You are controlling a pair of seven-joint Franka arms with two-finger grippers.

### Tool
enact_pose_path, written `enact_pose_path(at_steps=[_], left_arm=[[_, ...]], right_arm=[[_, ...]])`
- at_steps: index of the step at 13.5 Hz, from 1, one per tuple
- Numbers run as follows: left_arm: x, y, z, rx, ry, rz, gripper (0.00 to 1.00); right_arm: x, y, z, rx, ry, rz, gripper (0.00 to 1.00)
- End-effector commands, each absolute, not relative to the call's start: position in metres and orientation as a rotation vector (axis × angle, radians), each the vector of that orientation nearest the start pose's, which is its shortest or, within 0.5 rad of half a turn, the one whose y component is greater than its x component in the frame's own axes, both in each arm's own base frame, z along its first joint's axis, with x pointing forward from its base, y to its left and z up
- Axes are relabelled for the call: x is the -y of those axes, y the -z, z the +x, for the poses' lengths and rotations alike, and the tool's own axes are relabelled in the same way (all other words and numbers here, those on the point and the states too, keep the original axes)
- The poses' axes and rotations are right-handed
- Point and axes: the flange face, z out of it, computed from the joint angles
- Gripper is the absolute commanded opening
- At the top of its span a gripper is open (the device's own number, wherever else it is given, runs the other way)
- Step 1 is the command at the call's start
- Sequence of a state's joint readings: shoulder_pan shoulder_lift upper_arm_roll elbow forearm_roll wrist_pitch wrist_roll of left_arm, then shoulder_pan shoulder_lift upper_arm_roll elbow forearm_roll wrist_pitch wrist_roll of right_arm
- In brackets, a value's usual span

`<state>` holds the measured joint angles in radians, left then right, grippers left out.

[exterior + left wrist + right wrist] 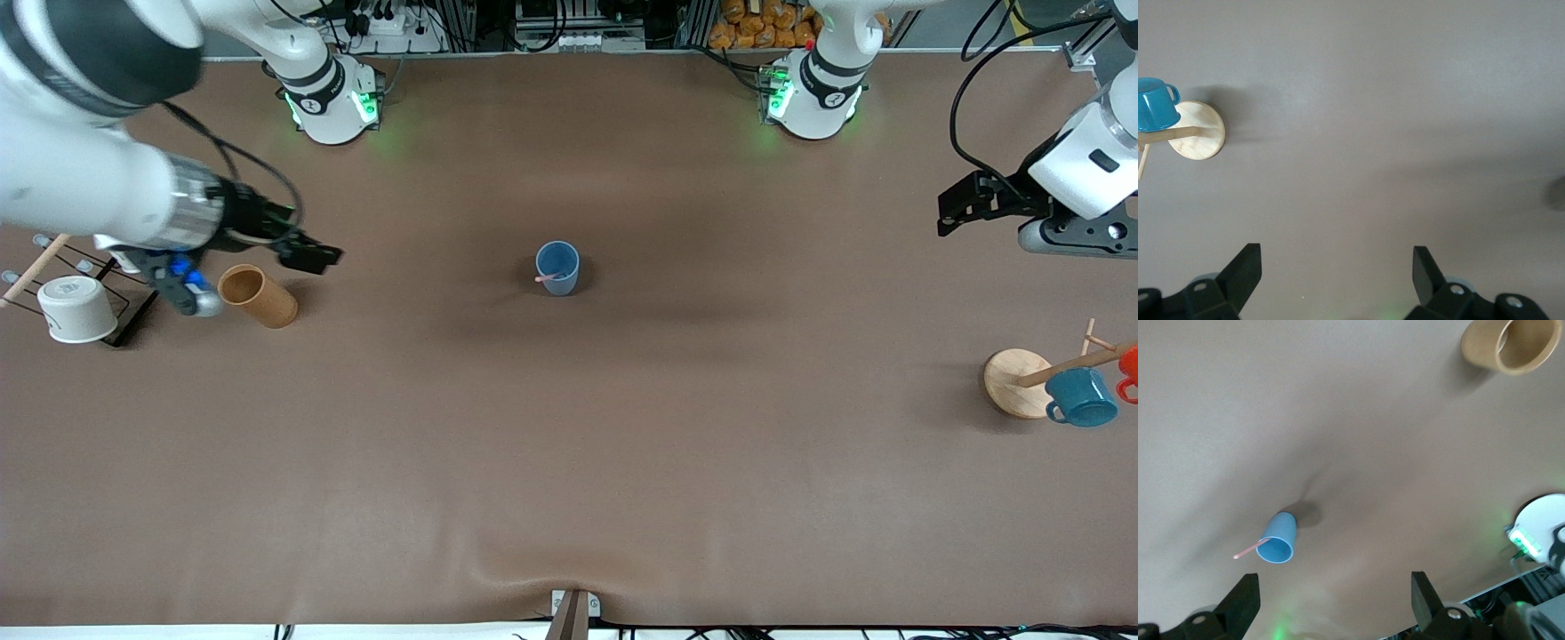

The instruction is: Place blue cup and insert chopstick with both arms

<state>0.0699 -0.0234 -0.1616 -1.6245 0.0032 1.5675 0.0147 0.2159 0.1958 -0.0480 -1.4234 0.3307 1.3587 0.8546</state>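
Observation:
The blue cup (557, 267) stands upright in the middle of the table, with the pale-pink chopstick (544, 278) leaning in it and poking over its rim. Both show in the right wrist view, the cup (1278, 539) and the chopstick (1250, 550). My right gripper (307, 253) is open and empty, in the air beside the brown cup (258, 296) at the right arm's end; its fingertips (1245, 593) frame bare table. My left gripper (956, 209) is open and empty, up over the left arm's end; its fingertips (1248, 263) stand wide apart over bare table.
A white cup (76, 308) sits on a black wire rack (124, 307) at the right arm's end. A wooden rack (1018, 382) with a teal mug (1080, 397) and a red mug (1129, 369) stands at the left arm's end; rack (1201, 130) and mug (1155, 103) show in the left wrist view.

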Motion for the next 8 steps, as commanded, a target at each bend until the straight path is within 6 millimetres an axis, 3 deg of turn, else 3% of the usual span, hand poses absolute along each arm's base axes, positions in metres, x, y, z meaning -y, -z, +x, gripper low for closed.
enact_pose_path(at_steps=[1,4,8], left_arm=[[0.05,-0.617,0.539,-0.153,-0.03,-3.109,1.0],[0.05,-0.618,0.539,-0.153,-0.028,-3.11,1.0],[0.05,-0.617,0.539,-0.155,-0.028,-3.108,1.0]], right_arm=[[-0.092,-0.578,0.571,-0.839,-0.561,-2.777,1.0],[-0.048,-0.577,0.575,-0.734,-0.543,-2.773,1.0],[-0.004,-0.575,0.576,-0.558,-0.489,-2.814,1.0]])
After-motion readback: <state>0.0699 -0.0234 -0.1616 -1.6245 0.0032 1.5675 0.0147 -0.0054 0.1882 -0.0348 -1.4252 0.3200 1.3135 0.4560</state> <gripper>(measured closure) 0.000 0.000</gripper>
